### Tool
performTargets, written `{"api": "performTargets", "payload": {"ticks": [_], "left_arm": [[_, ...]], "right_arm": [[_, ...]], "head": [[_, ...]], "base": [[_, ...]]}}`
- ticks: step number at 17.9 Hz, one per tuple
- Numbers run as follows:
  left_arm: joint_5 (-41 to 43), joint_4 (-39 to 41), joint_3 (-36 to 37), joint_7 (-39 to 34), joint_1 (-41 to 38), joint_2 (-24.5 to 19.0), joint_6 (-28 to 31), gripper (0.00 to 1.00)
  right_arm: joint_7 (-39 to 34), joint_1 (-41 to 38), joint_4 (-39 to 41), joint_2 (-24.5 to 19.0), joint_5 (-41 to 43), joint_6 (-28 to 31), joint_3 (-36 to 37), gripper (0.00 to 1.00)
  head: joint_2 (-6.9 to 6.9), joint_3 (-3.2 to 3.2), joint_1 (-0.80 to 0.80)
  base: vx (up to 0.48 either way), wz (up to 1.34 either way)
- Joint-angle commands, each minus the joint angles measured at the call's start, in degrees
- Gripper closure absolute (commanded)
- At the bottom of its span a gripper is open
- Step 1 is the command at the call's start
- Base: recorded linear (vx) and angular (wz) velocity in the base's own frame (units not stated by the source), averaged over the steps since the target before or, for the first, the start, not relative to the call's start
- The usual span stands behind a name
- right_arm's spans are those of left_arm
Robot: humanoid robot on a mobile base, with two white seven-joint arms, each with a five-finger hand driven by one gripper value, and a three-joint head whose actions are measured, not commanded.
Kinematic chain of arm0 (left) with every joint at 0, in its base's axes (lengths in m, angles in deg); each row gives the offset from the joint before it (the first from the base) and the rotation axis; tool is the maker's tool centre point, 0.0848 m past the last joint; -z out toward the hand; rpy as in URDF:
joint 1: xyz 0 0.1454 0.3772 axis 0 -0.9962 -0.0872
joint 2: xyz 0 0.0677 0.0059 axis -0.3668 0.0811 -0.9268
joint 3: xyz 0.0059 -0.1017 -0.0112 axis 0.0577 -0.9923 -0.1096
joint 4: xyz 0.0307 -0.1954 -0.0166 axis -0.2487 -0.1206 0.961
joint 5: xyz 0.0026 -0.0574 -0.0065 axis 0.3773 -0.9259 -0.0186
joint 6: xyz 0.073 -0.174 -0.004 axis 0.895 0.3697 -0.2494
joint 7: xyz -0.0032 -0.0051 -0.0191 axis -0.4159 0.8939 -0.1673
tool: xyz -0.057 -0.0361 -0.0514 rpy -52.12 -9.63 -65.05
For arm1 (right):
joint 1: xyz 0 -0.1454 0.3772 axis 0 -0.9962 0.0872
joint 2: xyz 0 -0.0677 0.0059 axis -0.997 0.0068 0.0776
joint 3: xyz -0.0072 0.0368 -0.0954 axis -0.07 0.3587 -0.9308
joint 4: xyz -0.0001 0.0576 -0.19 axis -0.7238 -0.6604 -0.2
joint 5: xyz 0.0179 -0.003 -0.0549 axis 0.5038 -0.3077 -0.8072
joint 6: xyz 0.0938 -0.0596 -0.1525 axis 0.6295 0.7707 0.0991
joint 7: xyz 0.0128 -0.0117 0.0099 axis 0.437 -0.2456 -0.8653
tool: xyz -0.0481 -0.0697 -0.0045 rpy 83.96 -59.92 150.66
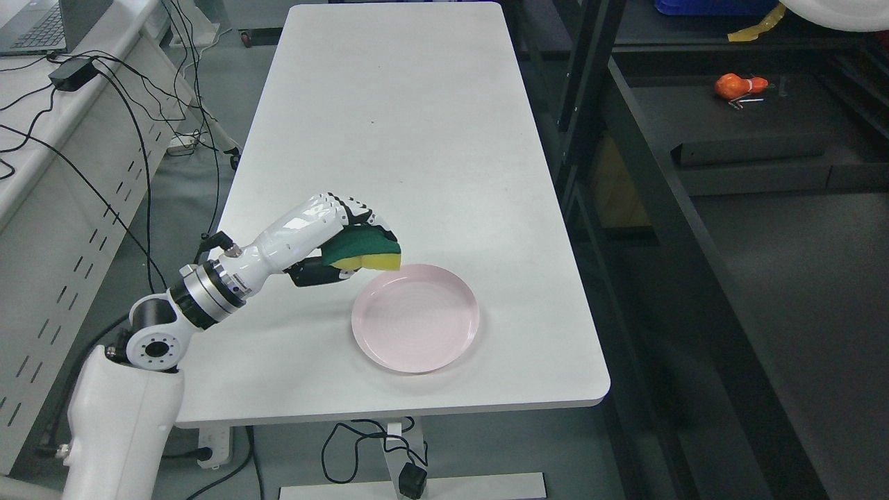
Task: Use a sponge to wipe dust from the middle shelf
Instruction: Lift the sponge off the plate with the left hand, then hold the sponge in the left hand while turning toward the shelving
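A sponge (368, 251), green on top and yellow underneath, is held in my left hand (351, 243), whose white and black fingers are shut around it. The hand hovers above the white table (403, 125), just past the upper left rim of a pink plate (415, 318). The left arm comes in from the lower left corner. The dark metal shelf unit (694, 167) stands to the right of the table, well away from the hand. My right arm does not show.
An orange object (740, 85) and a small metal tool lie on the dark shelf at the upper right. A second white desk (42, 125) with a laptop, a power brick and trailing cables stands at the left. Cables hang below the table.
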Motion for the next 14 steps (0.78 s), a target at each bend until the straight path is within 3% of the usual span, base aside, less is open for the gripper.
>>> {"api": "performTargets", "payload": {"ticks": [1, 14], "left_arm": [[-3.4, 2.2, -9.3, 0.0, -3.9, 11.0, 0.0, 1.0], [-3.4, 6.2, -7.8, 0.2, -10.2, 11.2, 0.0, 1.0]], "right_arm": [[0.0, 0.0, 1.0, 1.0, 0.0, 0.0, 0.0, 0.0], [0.0, 0.0, 1.0, 1.0, 0.0, 0.0, 0.0, 0.0]], "head": [[0.0, 0.0, 0.0], [0.0, 0.0, 0.0]], "base": [[0.0, 0.0], [-0.032, -0.11]]}}
